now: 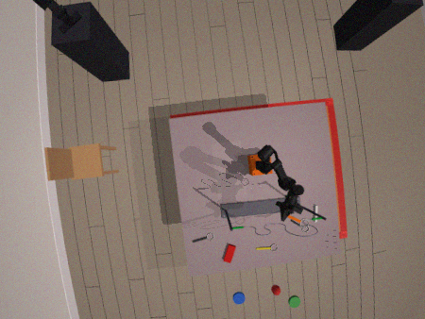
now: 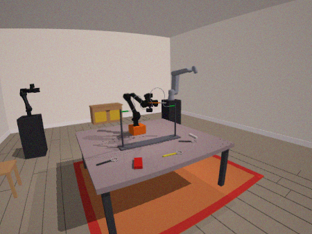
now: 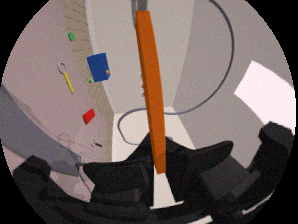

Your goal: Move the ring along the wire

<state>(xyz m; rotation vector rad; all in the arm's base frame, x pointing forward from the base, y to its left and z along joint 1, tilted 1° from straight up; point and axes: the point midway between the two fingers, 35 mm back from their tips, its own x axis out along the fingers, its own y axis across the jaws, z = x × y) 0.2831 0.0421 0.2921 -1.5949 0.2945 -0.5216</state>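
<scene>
My gripper (image 1: 289,216) (image 2: 152,102) (image 3: 152,134) is shut on the orange handle (image 1: 295,219) (image 2: 154,102) (image 3: 151,85), which points away from the fingers. The small ring shows at the handle's far end in the top view, beside the big loop of grey wire (image 1: 317,230) (image 3: 232,45); whether the wire passes through it is too small to tell. The wrist view cuts the ring off at the top. The right green part (image 1: 317,218) (image 2: 170,106) is close to the ring, by the right post (image 2: 175,121). The left green part (image 1: 237,227) (image 2: 125,111) is by the left post (image 1: 228,219) (image 2: 121,128).
A grey base bar (image 1: 250,208) (image 2: 149,142) joins the posts. On the table lie a red block (image 1: 229,253) (image 2: 138,163) (image 3: 89,116), a yellow-handled ring tool (image 1: 264,248) (image 2: 170,154) (image 3: 68,82) and a black-handled one (image 1: 201,239) (image 2: 103,162). A white piece (image 1: 315,210) (image 2: 193,136) lies near the right post.
</scene>
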